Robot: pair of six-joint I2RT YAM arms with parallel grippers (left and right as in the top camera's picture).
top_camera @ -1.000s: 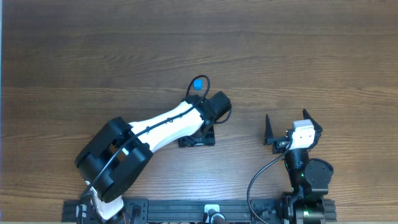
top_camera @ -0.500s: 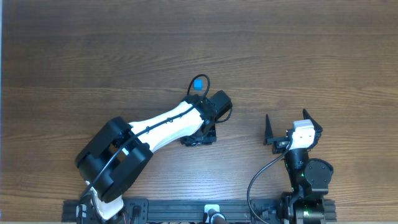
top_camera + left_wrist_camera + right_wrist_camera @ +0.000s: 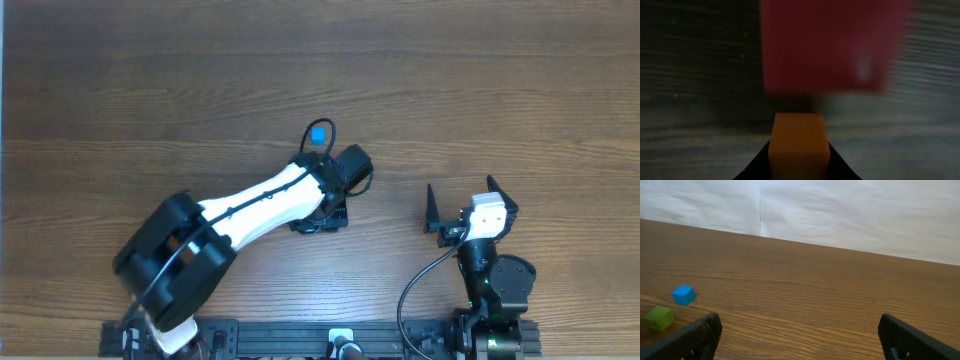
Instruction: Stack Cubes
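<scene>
Left tool (image 3: pixel 799 167) grips an orange cube (image 3: pixel 799 142) between its two dark fingers. Just beyond it is a red cube (image 3: pixel 830 45), blurred; I cannot tell whether the two touch. Wooden tabletop (image 3: pixel 150 80) lies beneath both. Seen from above, the left arm (image 3: pixel 265 200) slants from the lower left to the tabletop's middle. A blue cube (image 3: pixel 318 135) lies just past its wrist, on the side away from the bases. A green cube (image 3: pixel 659 318) sits near the blue one, apart from it. Right tool (image 3: pixel 461 190) hangs close to its own base, well apart from the cubes, with its fingers spread wide.
</scene>
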